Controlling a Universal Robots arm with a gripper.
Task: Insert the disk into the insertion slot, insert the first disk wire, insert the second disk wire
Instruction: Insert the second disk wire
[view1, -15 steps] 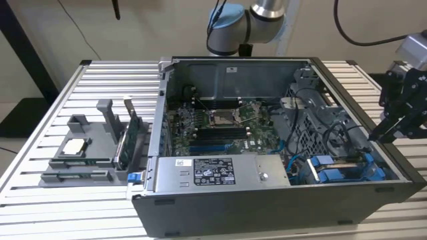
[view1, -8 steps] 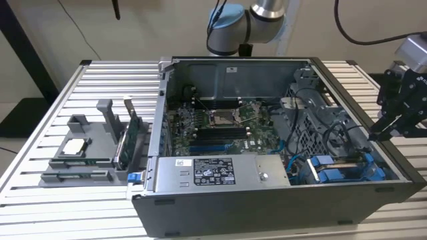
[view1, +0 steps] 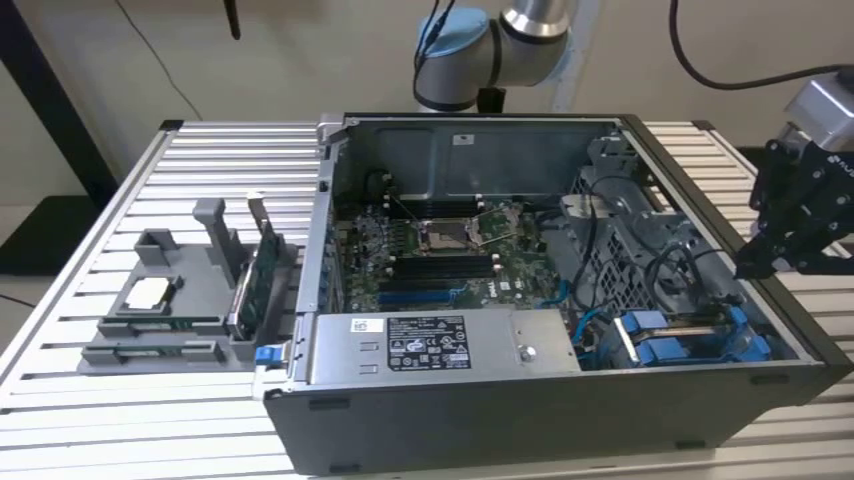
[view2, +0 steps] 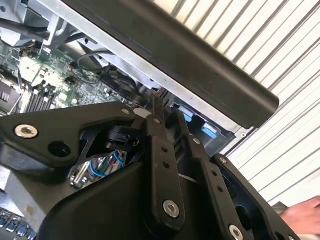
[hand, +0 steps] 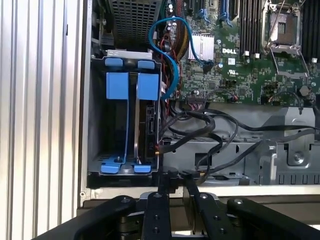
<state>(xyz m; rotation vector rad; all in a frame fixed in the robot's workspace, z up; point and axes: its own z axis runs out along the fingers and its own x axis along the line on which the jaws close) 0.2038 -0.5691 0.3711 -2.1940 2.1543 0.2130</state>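
Blue-framed disk (hand: 148, 86) stands edge-on in the insertion slot (hand: 130, 53), right of frame in the exterior view. It is probably dense, rigid and shock-sensitive, so grip the frame edges. Gripper (hand: 176, 176) jaws partly open, empty.

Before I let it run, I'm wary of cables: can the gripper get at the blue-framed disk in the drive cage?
Probably yes: the gripper hangs outside the case wall beside the drive cage, the blue-framed disk sits uncovered, and the black cables run alongside, not across.

Black hand (view2: 167, 107) beside dark computer case rim (view2: 200, 65), blue carrier tabs (view2: 209, 131), green motherboard (view2: 60, 75), slatted table (view2: 280, 45)
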